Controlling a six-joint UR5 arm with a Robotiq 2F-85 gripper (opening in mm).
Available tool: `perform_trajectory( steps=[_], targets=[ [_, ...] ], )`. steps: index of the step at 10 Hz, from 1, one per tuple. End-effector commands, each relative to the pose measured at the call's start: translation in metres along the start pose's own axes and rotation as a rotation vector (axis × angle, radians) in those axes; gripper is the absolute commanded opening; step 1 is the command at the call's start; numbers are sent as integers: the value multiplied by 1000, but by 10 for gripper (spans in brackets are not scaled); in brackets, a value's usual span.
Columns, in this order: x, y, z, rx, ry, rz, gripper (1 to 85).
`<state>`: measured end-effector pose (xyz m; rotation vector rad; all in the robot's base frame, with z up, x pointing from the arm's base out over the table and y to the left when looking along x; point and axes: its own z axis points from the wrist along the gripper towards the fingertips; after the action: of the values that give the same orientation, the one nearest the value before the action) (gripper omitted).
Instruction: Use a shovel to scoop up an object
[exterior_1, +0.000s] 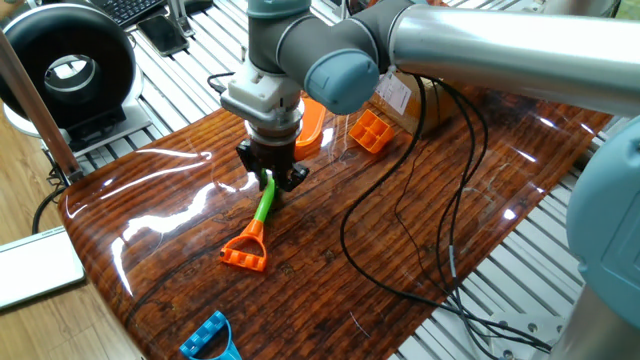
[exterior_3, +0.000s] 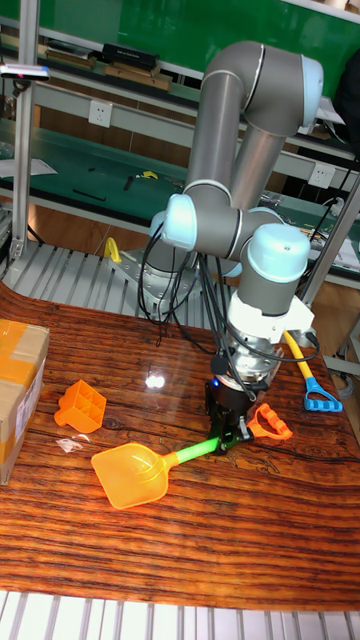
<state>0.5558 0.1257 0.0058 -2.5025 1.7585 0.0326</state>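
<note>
The shovel lies on the wooden table: orange D-loop (exterior_1: 245, 255), green shaft (exterior_1: 263, 205) and orange blade (exterior_1: 312, 125), which is partly hidden behind the wrist. In the tall fixed view the shovel's blade (exterior_3: 130, 473) shows in full, with the loop (exterior_3: 268, 424) on the other side of the fingers. My gripper (exterior_1: 270, 180) (exterior_3: 226, 437) is down on the middle of the shaft, shut on it. The object, a small orange grid block (exterior_1: 371, 130) (exterior_3: 81, 406), sits a short way beyond the blade, apart from it.
A brown cardboard box (exterior_1: 398, 88) (exterior_3: 20, 385) stands just past the block at the table's edge. A small blue toy (exterior_1: 210, 338) lies at the near corner. Black cables (exterior_1: 400, 230) hang from the arm over the table. A black round device (exterior_1: 70, 70) sits off the table.
</note>
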Motion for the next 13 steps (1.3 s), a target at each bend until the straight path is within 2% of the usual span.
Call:
perform_trajectory(
  steps=[1, 3, 4, 6, 7, 8, 9, 11, 12, 13],
  targets=[
    [-6, 9, 0, -24, -29, 44, 13],
    [-9, 14, -12, -78, -44, 79, 13],
    [-8, 12, -20, -99, -33, 77, 13],
    [-17, 6, -27, -98, -48, 94, 13],
    [-19, 4, -30, -100, -39, 94, 13],
    [-17, 3, -33, -98, -20, 119, 13],
    [-14, 0, -36, -78, -6, 170, 13],
    [-8, 8, -49, -92, 9, 253, 13],
    [-2, 9, -51, -94, 30, 264, 13],
    [-2, 5, -51, -79, 28, 257, 13]
  ],
)
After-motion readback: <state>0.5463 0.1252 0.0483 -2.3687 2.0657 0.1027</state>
